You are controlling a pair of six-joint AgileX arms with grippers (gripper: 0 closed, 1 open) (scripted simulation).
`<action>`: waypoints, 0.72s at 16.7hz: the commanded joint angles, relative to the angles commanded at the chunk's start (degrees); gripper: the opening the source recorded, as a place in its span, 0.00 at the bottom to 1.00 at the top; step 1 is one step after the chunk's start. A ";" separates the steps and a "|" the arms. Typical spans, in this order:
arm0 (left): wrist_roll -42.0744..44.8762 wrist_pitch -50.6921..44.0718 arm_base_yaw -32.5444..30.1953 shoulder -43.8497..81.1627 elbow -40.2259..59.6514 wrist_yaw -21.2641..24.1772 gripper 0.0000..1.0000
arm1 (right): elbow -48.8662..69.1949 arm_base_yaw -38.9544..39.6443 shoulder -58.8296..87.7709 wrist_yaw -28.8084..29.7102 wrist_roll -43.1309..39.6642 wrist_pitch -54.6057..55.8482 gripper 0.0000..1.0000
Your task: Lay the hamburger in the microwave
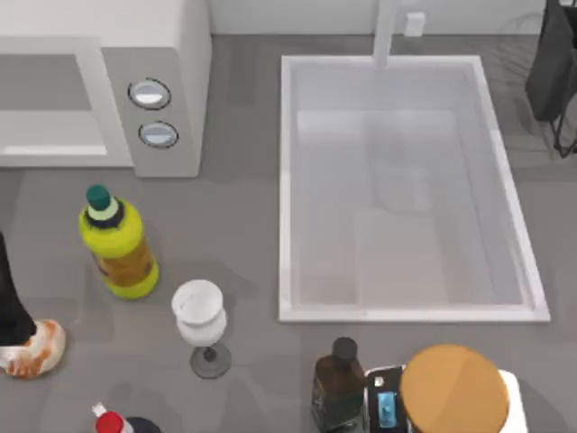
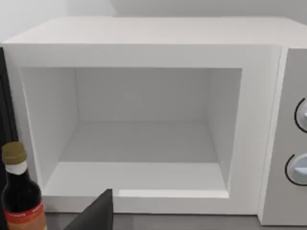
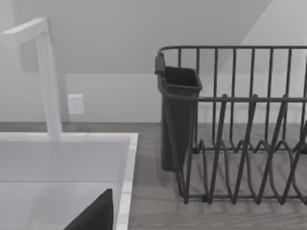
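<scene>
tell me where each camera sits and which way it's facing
Top view: above the table, looking down on the microwave, sink, yellow bottle and hamburger; the dark left arm shows at the left edge.
Left wrist view: low, facing into the open microwave; a dark part of the arm shows.
Right wrist view: facing the sink, faucet and dish rack.
Shared: top and left wrist views both show the microwave.

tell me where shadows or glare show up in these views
Top view: soft shadows lie beside the yellow plastic bottle and clear wine glass; the white sink basin looks evenly lit. Left wrist view: the white boxy microwave cavity is gently shaded, no glare.
</scene>
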 joint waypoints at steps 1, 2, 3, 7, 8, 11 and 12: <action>0.00 0.00 0.00 0.00 0.00 0.00 1.00 | 0.00 0.00 0.00 0.00 0.00 0.00 1.00; 0.00 -0.04 0.01 0.05 0.04 -0.01 1.00 | 0.00 0.00 0.00 0.00 0.00 0.00 1.00; 0.00 -0.50 0.17 0.67 0.58 -0.19 1.00 | 0.00 0.00 0.00 0.00 0.00 0.00 1.00; -0.52 -6.80 0.45 9.27 6.87 -0.68 1.00 | 0.00 0.00 0.00 0.00 0.00 0.00 1.00; -0.79 -9.27 0.30 12.93 9.20 -0.59 1.00 | 0.00 0.00 0.00 0.00 0.00 0.00 1.00; -1.78 -17.85 -0.45 26.78 17.30 -0.10 1.00 | 0.00 0.00 0.00 0.00 0.00 0.00 1.00; -2.14 -20.94 -0.70 32.06 20.26 0.05 1.00 | 0.00 0.00 0.00 0.00 0.00 0.00 1.00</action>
